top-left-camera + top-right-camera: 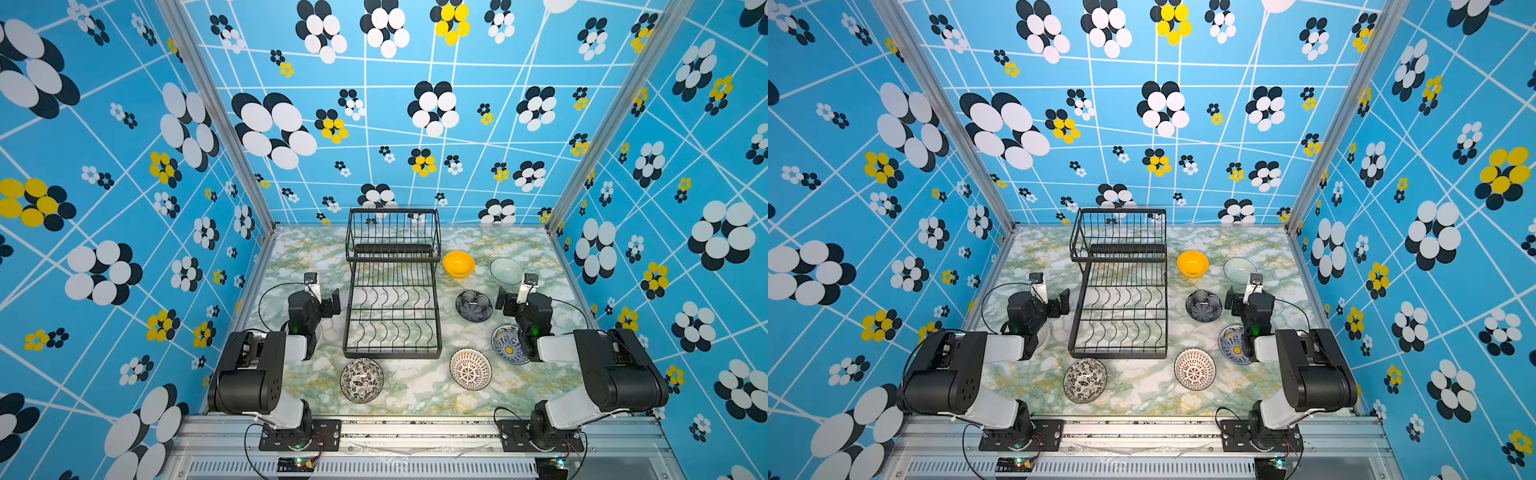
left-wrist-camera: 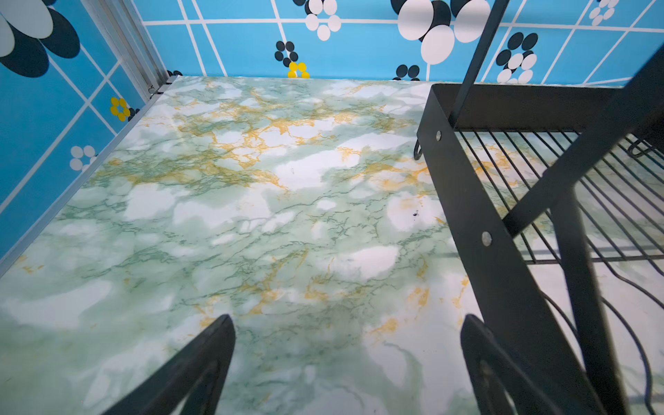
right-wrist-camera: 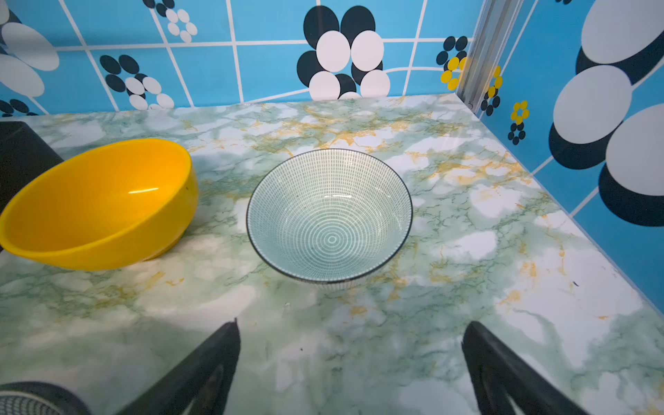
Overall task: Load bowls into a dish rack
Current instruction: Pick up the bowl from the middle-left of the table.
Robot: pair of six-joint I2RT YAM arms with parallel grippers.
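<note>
Step one, pre-grasp: dish rack (image 1: 392, 354) empty.
We had left fingers (image 2: 201, 366) and right fingers (image 3: 204, 366) spread, empty; green ringed bowl (image 3: 330, 215) sat on counter (image 3: 467, 251) ahead; next needed a rim pinch.

One dish rack (image 1: 392, 353). Six bowls in clear sight: yellow (image 1: 458, 264), pale green (image 1: 506, 270), navy (image 1: 473, 305), blue-yellow (image 1: 505, 345), white lattice (image 1: 470, 369), black-and-white floral (image 1: 361, 380). Two robot arms: left (image 1: 249, 374), right (image 1: 619, 374).

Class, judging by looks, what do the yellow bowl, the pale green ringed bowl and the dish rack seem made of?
Yellow bowl: glazed ceramic or glossy plastic; sharp highlight inside.
Pale green ringed bowl: likely glazed ceramic; fine printed lines, dark rim.
Dish rack: metal, matte black coating; thin wires, riveted strip.
</note>
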